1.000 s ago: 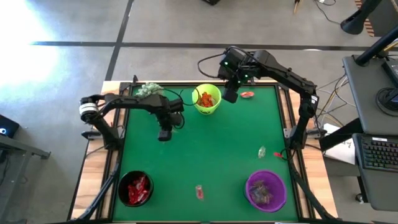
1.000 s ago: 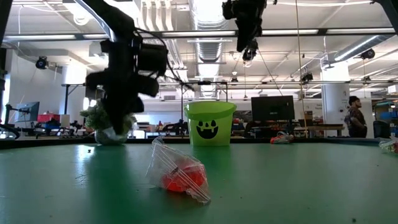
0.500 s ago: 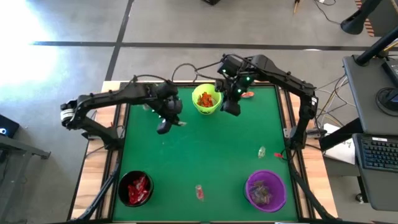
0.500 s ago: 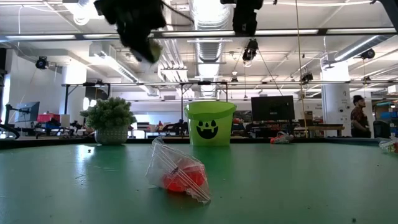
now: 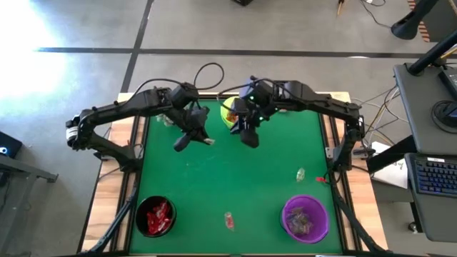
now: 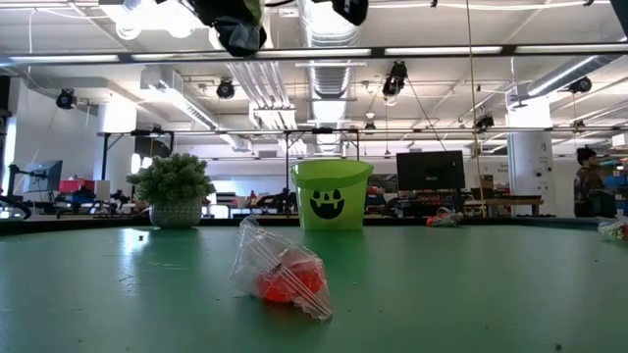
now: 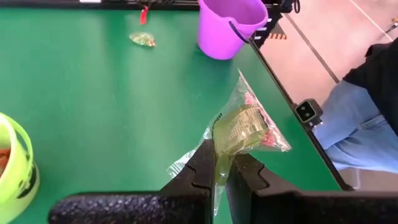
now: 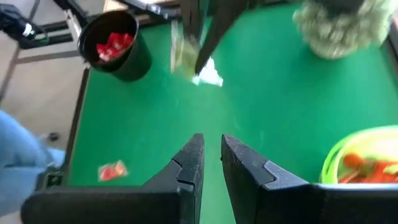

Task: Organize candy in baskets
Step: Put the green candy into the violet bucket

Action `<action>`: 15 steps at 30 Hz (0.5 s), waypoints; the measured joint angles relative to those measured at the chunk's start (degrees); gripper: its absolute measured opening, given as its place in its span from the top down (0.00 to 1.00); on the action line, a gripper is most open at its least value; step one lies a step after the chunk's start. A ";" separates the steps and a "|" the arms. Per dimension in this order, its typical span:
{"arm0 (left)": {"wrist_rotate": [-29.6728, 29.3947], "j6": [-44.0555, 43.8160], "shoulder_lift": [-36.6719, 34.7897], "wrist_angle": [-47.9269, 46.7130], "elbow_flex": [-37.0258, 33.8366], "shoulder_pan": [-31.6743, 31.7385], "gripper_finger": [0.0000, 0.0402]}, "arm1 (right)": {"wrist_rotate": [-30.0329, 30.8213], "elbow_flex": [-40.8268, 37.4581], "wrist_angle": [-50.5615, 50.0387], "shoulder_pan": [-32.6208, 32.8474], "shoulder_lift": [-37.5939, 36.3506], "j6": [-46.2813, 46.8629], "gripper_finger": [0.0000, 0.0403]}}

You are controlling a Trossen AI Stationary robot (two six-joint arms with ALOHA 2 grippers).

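Observation:
My left gripper (image 5: pixel 191 140) is high above the table's far left part, shut on a pale greenish candy (image 7: pixel 241 128) in a clear crinkly wrapper. It also shows at the top of the low view (image 6: pixel 235 31). My right gripper (image 5: pixel 250 138) hangs just near of the lime green basket (image 5: pixel 230 114), slightly open and empty (image 8: pixel 212 149). The black basket (image 5: pixel 155 215) holds red candies. The purple basket (image 5: pixel 305 218) holds pale ones. A red candy (image 5: pixel 228 220) and a pale candy (image 5: pixel 300 173) lie on the green mat. My left gripper pinches the clear wrapper's loose end (image 7: pixel 219 160) between its two fingers. The candy's body and the rest of the wrapper stick out beyond the fingertips. The candy is lifted clear of the table.
A spiky pale-green ball plant (image 6: pixel 175 188) stands at the far left corner, beside the lime basket (image 6: pixel 332 194). Another small candy (image 6: pixel 444 218) lies near the far edge. The two arms are close together above the table's far middle. A person stands beyond the table's edge (image 7: pixel 373 106).
My left gripper has risen from low over the mat by the plant to high above it, carrying the pale candy, and has turned. My right gripper has moved from the lime basket's right side toward the near and left, ending close to my left gripper.

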 joint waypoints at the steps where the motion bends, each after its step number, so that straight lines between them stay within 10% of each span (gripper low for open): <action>1: 0.05 -0.03 -0.04 -0.26 -0.04 0.00 1.00 | 0.93 0.00 1.02 0.53 0.22 -0.10 0.88; 15: 0.20 0.69 -3.63 -4.26 2.90 0.04 1.00 | 10.64 -0.09 5.66 2.60 4.40 5.57 0.88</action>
